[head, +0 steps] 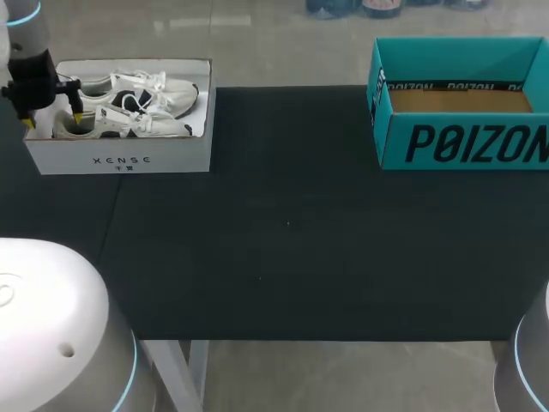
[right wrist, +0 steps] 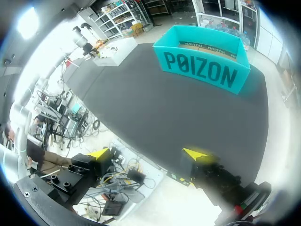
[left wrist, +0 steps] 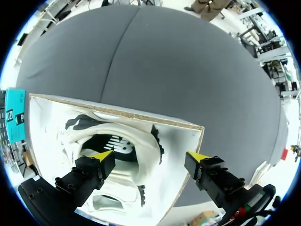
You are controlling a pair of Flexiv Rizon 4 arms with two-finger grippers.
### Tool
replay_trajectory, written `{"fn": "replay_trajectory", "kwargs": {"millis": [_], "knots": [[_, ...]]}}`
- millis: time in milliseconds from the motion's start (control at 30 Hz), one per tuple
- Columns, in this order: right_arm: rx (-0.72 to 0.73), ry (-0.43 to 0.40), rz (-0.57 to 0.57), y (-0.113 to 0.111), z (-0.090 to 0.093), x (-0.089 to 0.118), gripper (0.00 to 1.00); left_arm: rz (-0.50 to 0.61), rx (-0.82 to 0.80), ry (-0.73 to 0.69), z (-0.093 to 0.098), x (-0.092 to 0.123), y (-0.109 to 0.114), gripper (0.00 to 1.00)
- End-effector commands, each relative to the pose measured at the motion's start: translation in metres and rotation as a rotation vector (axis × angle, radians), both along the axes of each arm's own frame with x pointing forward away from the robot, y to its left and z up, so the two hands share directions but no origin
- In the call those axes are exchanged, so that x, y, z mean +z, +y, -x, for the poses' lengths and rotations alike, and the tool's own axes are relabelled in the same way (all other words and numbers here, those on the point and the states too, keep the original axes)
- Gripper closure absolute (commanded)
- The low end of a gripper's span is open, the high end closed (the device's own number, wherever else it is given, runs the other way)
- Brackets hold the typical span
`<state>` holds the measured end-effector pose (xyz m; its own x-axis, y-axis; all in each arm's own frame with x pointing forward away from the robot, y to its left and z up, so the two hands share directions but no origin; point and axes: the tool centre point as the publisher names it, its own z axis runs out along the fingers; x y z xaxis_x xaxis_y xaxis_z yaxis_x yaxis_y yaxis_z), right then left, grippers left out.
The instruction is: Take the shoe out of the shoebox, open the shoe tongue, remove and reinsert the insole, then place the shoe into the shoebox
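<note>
At ten o'clock on the table (head: 292, 223), the white shoebox (head: 120, 159) holds two white shoes (head: 146, 103). Their heels are partly hidden by the left gripper (left wrist: 150, 155), whose fingers are spread, one tip over a shoe's opening. At two o'clock the teal box (head: 463, 142), cut off at the edge, shows a bare cardboard floor. The right gripper (right wrist: 148, 153) is spread wide past the table's near edge.

matt dark cloth on the table (head: 292, 223); white shoebox (head: 120, 160) and teal box (head: 463, 142) smooth cardboard; shoes (head: 150, 103) soft fabric.
</note>
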<state>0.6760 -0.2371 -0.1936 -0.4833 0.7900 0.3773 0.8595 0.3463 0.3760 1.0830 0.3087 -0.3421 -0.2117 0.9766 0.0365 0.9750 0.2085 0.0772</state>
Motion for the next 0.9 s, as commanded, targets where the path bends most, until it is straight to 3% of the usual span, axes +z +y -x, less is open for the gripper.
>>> {"fn": "replay_trajectory", "kwargs": {"millis": [33, 267, 300, 400, 533, 633, 900], "knots": [[-0.002, -0.001, 0.003, 0.000, 0.001, 0.000, 0.00, 0.002, -0.002, 0.011, -0.006, -0.008, 0.001, 0.00], [-0.002, -0.001, 0.003, 0.000, 0.001, 0.000, 0.00, 0.003, -0.002, 0.022, -0.007, -0.014, 0.000, 0.00], [-0.002, -0.001, 0.003, 0.000, 0.001, 0.000, 0.00, 0.004, -0.002, 0.022, -0.007, -0.014, 0.000, 0.09], [-0.002, -0.001, 0.003, 0.000, 0.001, 0.000, 0.00, 0.004, 0.000, 0.024, -0.008, -0.016, 0.001, 0.52], [-0.002, -0.001, 0.003, 0.000, 0.001, 0.000, 0.00, 0.000, 0.002, 0.029, -0.009, -0.018, 0.001, 0.65], [-0.002, -0.001, 0.003, 0.000, 0.001, 0.000, 0.00, -0.003, 0.002, 0.026, -0.010, -0.019, 0.001, 0.73], [-0.002, -0.001, 0.003, 0.000, 0.001, 0.000, 0.00, -0.021, -0.008, 0.017, -0.011, -0.018, 0.002, 0.76]]}}
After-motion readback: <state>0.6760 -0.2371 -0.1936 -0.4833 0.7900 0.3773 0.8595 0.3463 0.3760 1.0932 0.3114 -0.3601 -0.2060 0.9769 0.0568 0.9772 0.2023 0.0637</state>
